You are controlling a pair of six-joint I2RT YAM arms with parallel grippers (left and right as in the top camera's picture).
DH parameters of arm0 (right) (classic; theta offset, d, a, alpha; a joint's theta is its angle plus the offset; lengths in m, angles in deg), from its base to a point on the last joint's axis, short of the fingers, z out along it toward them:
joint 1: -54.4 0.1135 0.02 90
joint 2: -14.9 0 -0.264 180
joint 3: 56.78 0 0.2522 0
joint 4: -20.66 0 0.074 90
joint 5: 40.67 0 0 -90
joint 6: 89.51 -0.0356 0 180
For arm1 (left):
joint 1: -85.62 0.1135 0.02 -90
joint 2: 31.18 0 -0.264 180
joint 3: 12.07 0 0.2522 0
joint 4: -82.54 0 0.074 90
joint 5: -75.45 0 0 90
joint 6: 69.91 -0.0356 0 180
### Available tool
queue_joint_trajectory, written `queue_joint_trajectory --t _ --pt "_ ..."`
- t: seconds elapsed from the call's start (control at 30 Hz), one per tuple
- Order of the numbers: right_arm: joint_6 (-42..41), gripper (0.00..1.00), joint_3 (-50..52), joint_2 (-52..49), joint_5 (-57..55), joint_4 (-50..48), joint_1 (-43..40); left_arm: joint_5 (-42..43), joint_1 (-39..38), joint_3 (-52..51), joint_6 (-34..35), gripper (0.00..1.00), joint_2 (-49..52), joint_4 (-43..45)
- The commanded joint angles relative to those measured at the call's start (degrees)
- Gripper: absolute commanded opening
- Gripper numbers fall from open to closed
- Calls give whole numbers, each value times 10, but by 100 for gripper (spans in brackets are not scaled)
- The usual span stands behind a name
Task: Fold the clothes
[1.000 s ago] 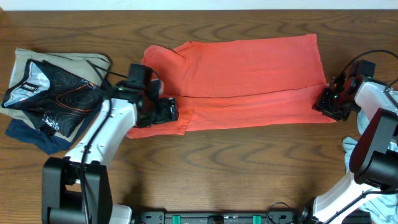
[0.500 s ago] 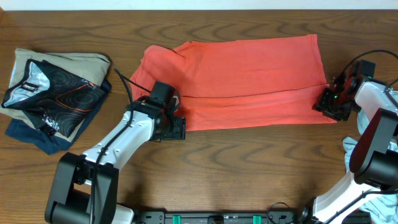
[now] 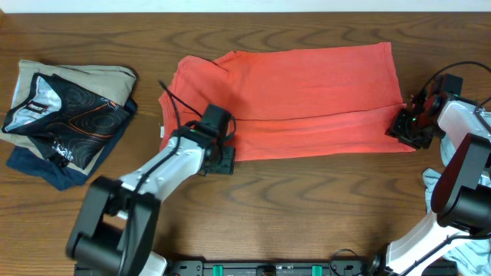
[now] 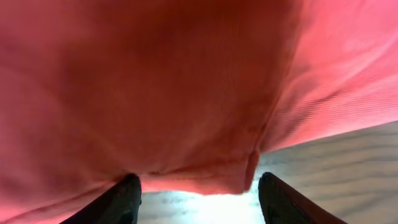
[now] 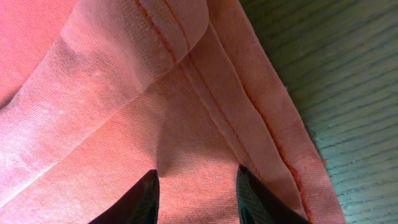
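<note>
The coral-red T-shirt [image 3: 307, 84] lies spread lengthwise on the wooden table, its near long side folded over. My left gripper [image 3: 220, 159] is at the shirt's near left corner. In the left wrist view the shirt [image 4: 186, 81] hangs just ahead of the left gripper [image 4: 199, 193]. The jaws stand apart, bare table shows between them, and the left fingertip [image 4: 127, 193] touches the hem. My right gripper [image 3: 405, 126] rests on the near right corner. In the right wrist view the right gripper [image 5: 196, 193] stands part open with flat shirt fabric [image 5: 124, 93] between its fingers, beside the stitched hem.
A pile of folded garments [image 3: 65, 115], tan, black-patterned and navy, lies at the far left. A pale cloth [image 3: 431, 182] shows at the right edge behind the right arm. Bare table [image 3: 307, 199] runs along the front.
My left arm has swung right and nearer along the shirt's left end to its near corner, and its jaws have narrowed. The right arm has not moved.
</note>
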Motion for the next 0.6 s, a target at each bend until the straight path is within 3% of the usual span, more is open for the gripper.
queue_joint_trajectory --t 0.0,0.4,0.57 --pt "0 40 10 -29 -35 9 3 -12 -11 -3 -15 59 23 6" --pt "0 40 10 -29 -35 9 3 -13 -15 2 -15 37 23 -7" --pt "0 40 10 -29 -35 9 3 -13 -15 16 -15 34 16 -35"
